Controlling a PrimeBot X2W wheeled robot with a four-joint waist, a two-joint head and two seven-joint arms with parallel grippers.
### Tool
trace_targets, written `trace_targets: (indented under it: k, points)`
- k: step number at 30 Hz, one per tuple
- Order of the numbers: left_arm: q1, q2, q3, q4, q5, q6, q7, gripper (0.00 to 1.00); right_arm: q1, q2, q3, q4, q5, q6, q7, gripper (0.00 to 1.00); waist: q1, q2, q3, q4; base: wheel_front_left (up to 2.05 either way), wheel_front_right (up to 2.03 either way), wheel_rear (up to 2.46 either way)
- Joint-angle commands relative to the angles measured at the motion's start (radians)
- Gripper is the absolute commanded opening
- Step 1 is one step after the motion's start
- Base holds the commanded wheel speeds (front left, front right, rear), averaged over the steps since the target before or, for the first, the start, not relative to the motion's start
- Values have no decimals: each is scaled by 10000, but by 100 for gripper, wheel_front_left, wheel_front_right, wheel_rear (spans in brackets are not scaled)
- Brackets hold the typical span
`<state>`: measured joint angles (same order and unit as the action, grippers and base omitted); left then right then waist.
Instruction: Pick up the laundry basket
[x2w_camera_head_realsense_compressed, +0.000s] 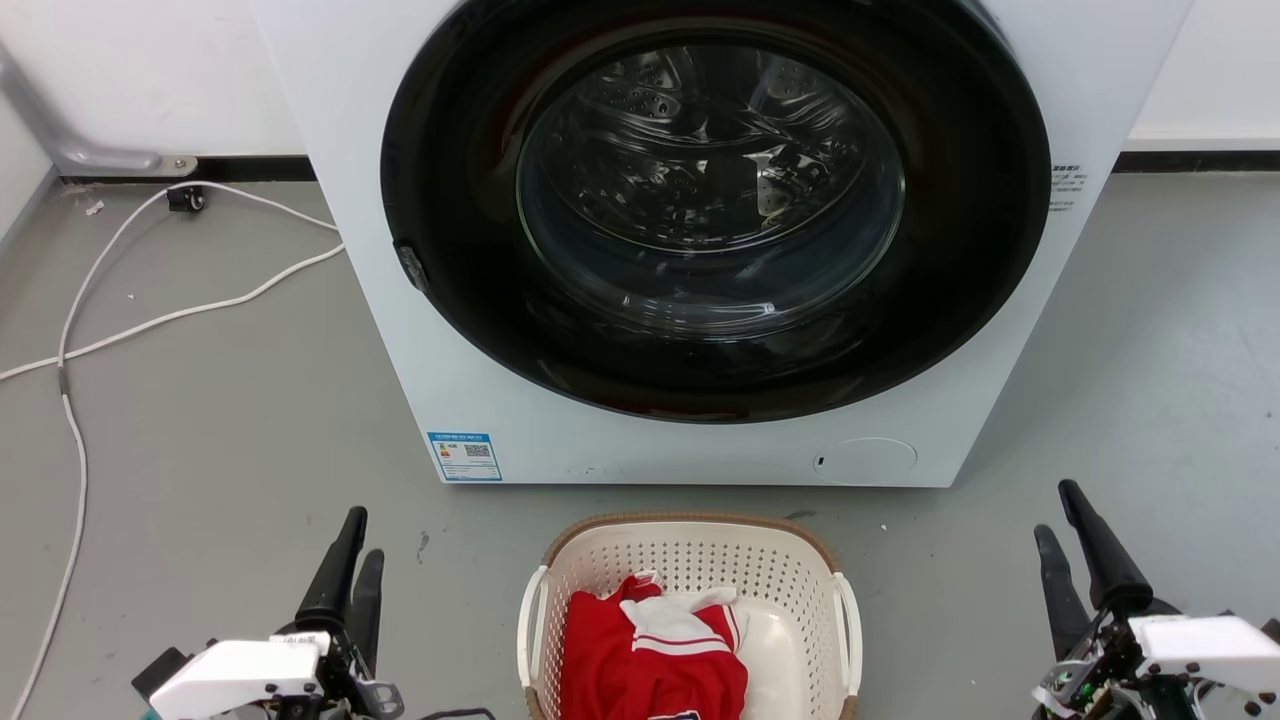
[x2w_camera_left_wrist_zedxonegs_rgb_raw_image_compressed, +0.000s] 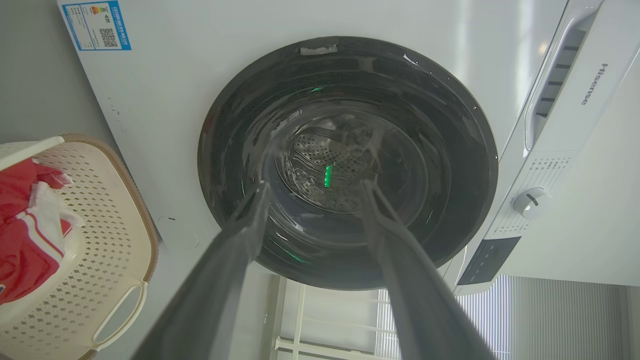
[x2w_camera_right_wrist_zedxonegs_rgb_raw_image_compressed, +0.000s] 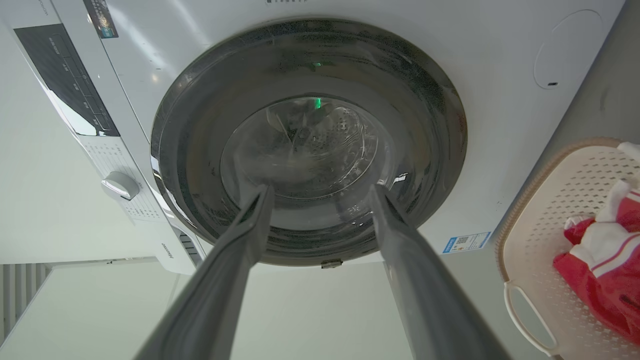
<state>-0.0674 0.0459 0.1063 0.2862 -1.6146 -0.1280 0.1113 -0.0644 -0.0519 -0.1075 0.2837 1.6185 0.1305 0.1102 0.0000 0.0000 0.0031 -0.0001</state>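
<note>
Left gripper (x2w_camera_head_realsense_compressed: 362, 538): low at the left, fingers pointing toward the washing machine (x2w_camera_head_realsense_compressed: 700, 440), spread apart, holding nothing.
Right gripper (x2w_camera_head_realsense_compressed: 1055, 510): low at the right, same pose, fingers spread, empty.
Laundry basket (x2w_camera_head_realsense_compressed: 700, 560): on the floor between both grippers, apart from each, just before the machine; holds a red-and-white garment (x2w_camera_head_realsense_compressed: 650, 650).
Writing: "Hisense" (x2w_camera_left_wrist_zedxonegs_rgb_raw_image_compressed: 592, 85) on the machine's panel; blue QR label (x2w_camera_head_realsense_compressed: 464, 455), text unreadable.

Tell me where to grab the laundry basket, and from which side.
Take the laundry basket by its white side handles: left gripper on the left handle, right gripper on the right handle, each from its own side. The loops stand off the walls, and both open grippers flank it.
</note>
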Motion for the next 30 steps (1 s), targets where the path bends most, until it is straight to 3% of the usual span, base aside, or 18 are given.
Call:
trace_targets:
  k: [1, 17, 30]
  points:
    - [-54, 12, -15, -131, 56, 0, -65, 100, -54, -9, 42, -127, -30, 0, -63, 100, 0, 0, 1, -1, 0, 0, 0]
    - [255, 22, 162, -588, 1155, -7, -842, 100, 185, -6, 161, -599, -706, 2, -838, 100, 0, 0, -4, -21, 0, 0, 0]
    - [264, 30, 924, -1241, 3269, 21, -1376, 100, 22, -4, -233, -1200, -4133, 4, -1371, 100, 0, 0, 9, -27, 0, 0, 0]
